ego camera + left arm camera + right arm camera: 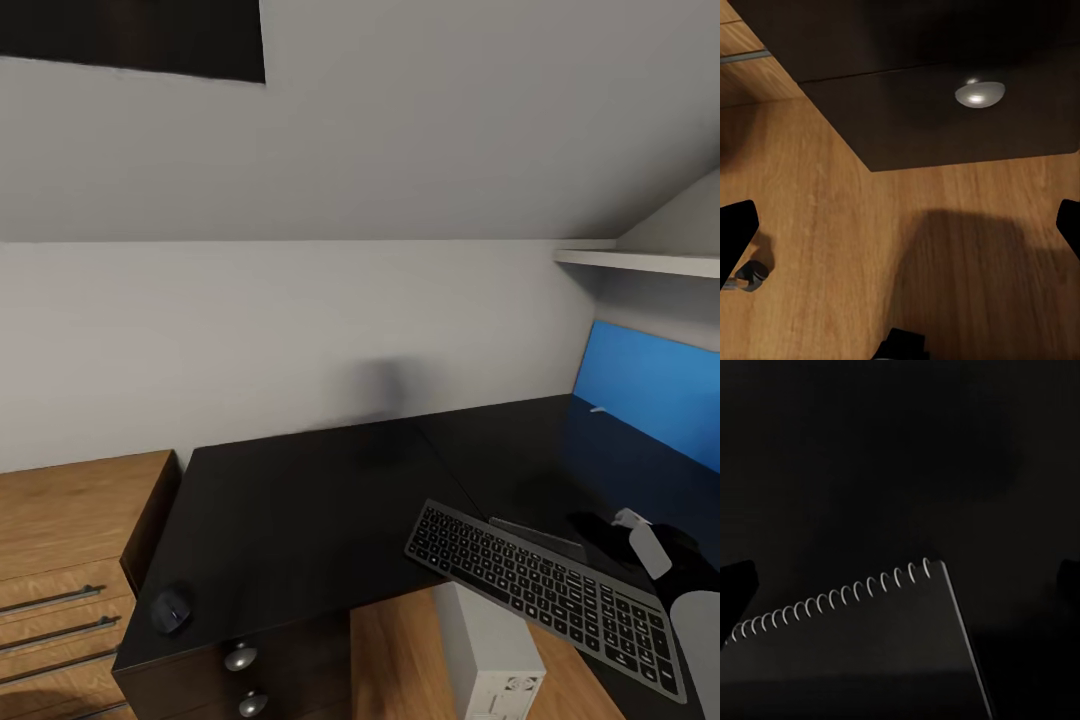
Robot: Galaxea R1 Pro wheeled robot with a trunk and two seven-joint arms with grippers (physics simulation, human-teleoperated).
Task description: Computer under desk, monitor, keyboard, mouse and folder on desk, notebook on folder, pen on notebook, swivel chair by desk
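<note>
The keyboard [545, 583], slim with low matte keys, is lying on the glossy black desk [300, 510] at five o'clock, its near corner overhanging the edge. The rounded mouse [171, 608] is sitting well apart at eight o'clock, so bringing it beside the keyboard looks like the next call. The right tool [904, 585] is hanging wide open and empty over a spiral-bound notebook [862, 652]; the left tool [907, 225], equally open and empty, is facing wood floor [832, 225].

Head camera overlooks desk [300, 520]; wrist cameras face downward, close.
</note>
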